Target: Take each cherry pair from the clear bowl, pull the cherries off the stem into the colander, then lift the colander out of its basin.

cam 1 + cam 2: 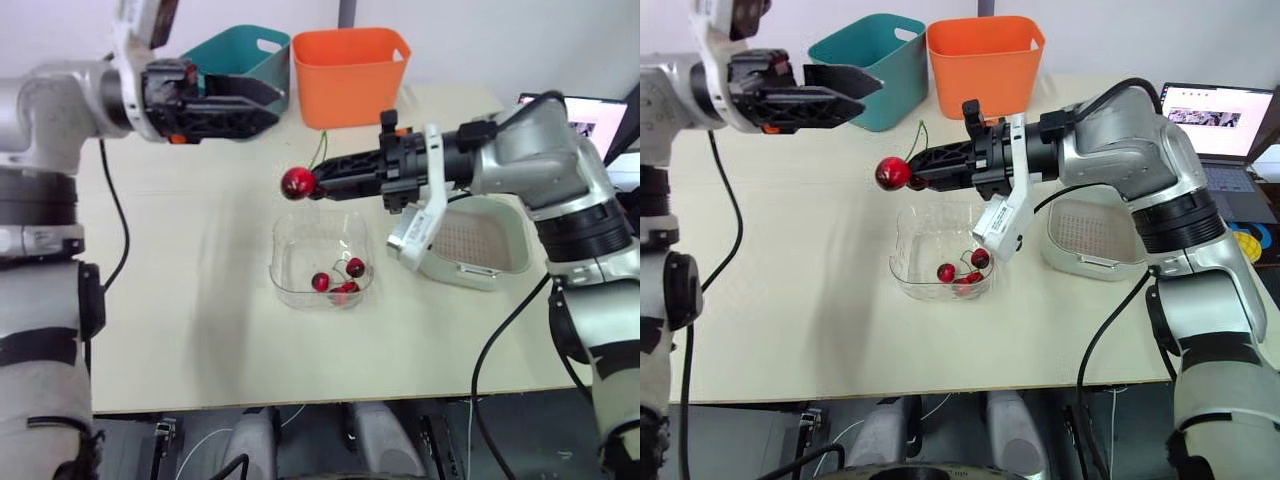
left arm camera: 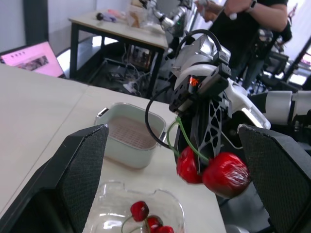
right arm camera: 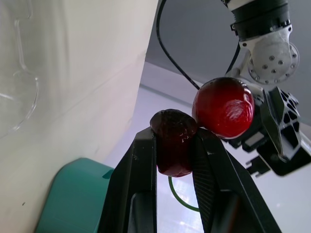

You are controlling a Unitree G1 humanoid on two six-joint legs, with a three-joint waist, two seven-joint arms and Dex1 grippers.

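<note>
The cherry pair point(image 1: 297, 183) is held above the desk point(image 1: 180, 300) by the right end effector point(image 1: 318, 184), which is closed tight on one cherry, the other jutting past its tips. The bowl point(image 1: 283, 255), with more cherries point(image 1: 337, 280) in it, is seen just beneath those tips, and the colander point(image 1: 480, 240) below its wrist. The left end effector point(image 1: 279, 107) is held wide open and empty, apart from the pair

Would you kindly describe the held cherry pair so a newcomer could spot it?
Start at the tan table; above the clear bowl the right gripper holds the cherry pair. Unlike the cherries lying in the bowl, it is in midair, clamped by one cherry.
</note>
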